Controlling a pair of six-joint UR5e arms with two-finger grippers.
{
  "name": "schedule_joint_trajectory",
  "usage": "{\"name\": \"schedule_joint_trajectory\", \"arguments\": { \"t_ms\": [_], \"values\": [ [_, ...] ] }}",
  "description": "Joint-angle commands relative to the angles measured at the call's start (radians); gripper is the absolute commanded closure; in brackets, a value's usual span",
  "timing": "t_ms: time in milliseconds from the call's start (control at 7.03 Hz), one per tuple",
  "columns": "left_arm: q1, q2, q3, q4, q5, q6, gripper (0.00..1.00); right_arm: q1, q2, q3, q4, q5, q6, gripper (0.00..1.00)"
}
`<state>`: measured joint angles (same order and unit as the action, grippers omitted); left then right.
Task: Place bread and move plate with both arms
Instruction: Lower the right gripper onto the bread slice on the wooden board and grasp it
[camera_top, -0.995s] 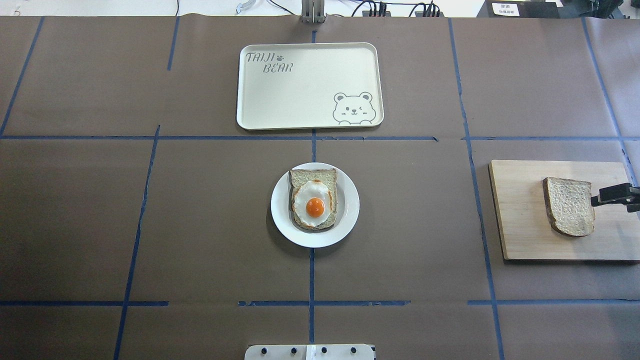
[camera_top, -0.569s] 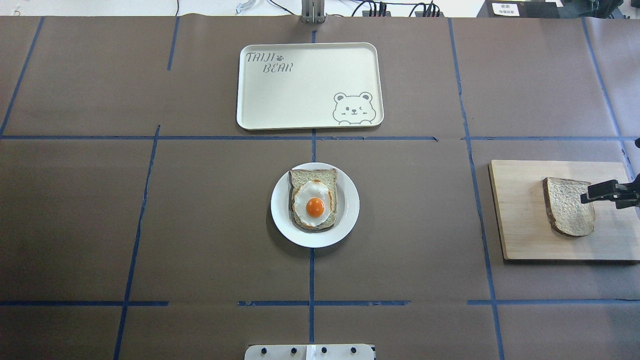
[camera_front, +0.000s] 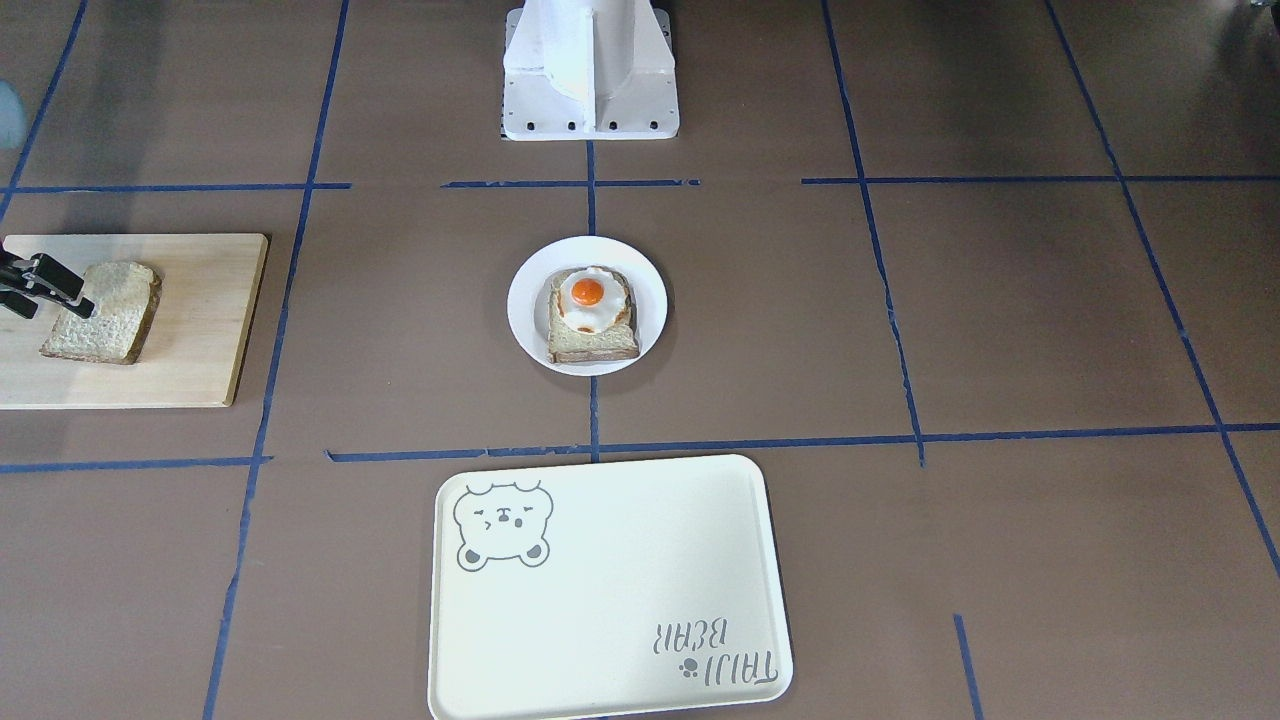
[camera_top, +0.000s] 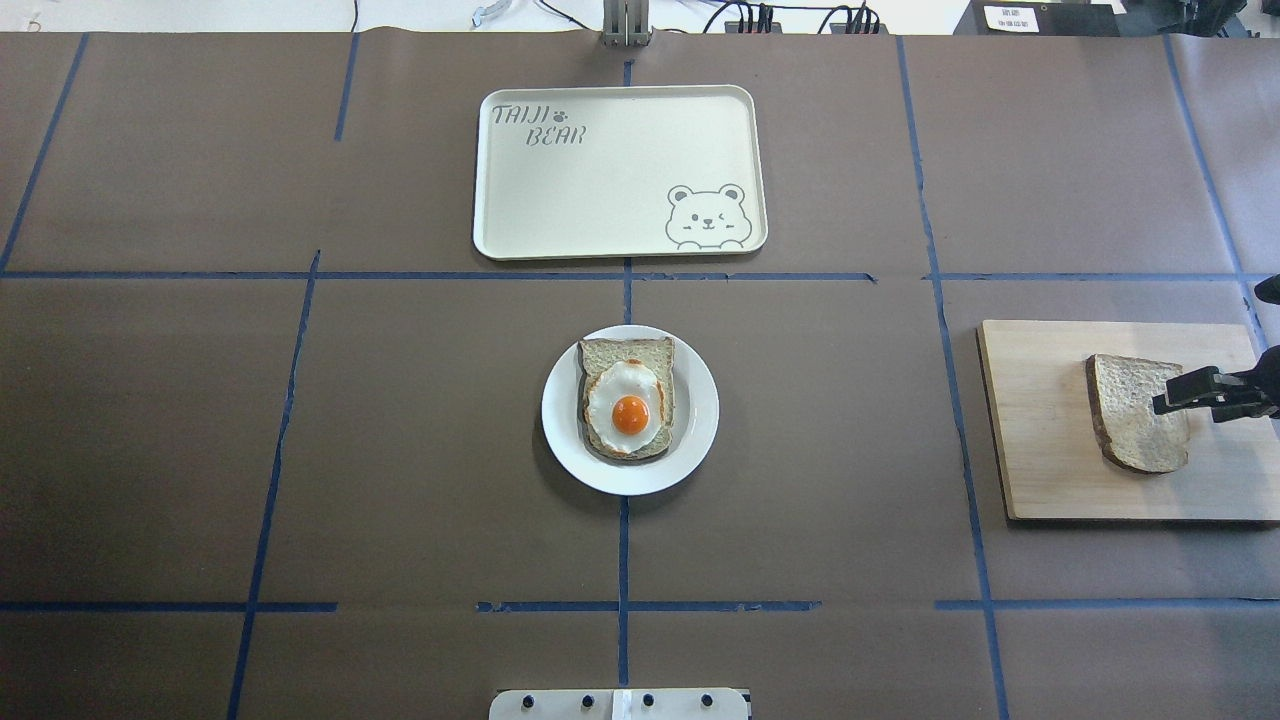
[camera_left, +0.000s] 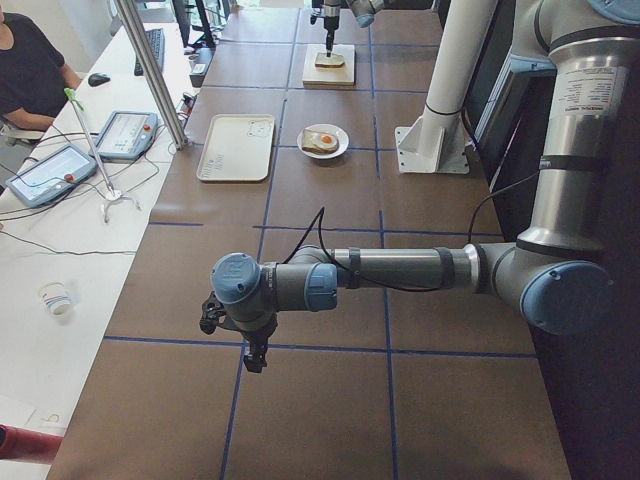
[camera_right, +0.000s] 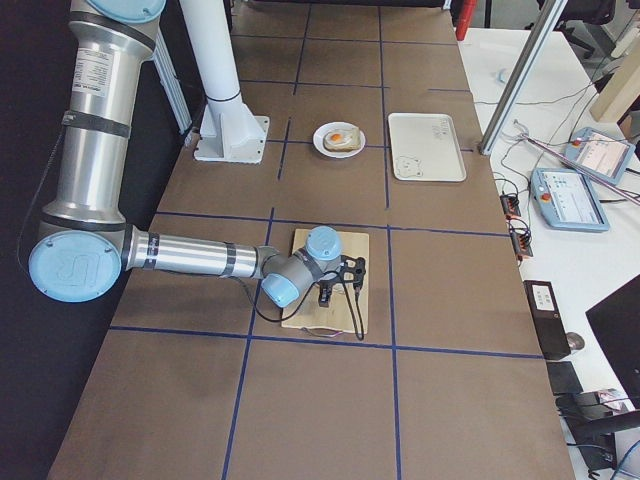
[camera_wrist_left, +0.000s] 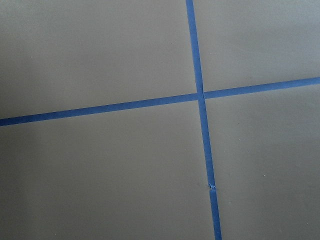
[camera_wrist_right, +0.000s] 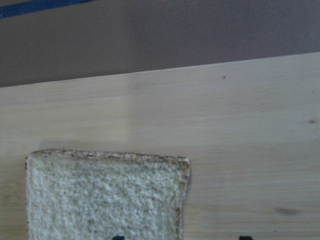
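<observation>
The plain wholemeal bread (camera_top: 1135, 415) lies flat on a wooden board (camera_top: 1040, 440) at the table's right end; it also shows in the front-facing view (camera_front: 100, 310) and the right wrist view (camera_wrist_right: 105, 195). My right gripper (camera_top: 1165, 400) is open and hovers over the bread's right edge, one fingertip above the slice and one beyond its edge. The white plate (camera_top: 700, 420) sits at the table's centre and carries a slice topped with a fried egg (camera_top: 630, 410). My left gripper (camera_left: 245, 350) shows only in the exterior left view, low over bare table far from the plate; I cannot tell if it is open.
A cream tray with a bear drawing (camera_top: 600, 180) lies beyond the plate, toward the operators' side. The robot's white base (camera_front: 590, 100) stands behind the plate. Blue tape lines cross the brown table cover. An operator sits at a side desk.
My right gripper has moved down at the bread's right edge. The bread, plate and tray have not moved.
</observation>
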<state>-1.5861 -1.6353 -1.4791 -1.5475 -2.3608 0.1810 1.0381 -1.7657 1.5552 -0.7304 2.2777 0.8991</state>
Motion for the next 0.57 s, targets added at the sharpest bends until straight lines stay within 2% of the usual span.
{"name": "schedule_joint_trajectory", "arguments": {
  "t_ms": [0,426],
  "values": [
    [0.0,0.0,0.0,0.0,0.0,0.0,0.0,-0.001,-0.001,0.0,0.0,0.0,0.0,0.3],
    [0.0,0.0,0.0,0.0,0.0,0.0,0.0,-0.001,-0.001,0.003,0.0,-0.001,0.0,0.6]
  ]
}}
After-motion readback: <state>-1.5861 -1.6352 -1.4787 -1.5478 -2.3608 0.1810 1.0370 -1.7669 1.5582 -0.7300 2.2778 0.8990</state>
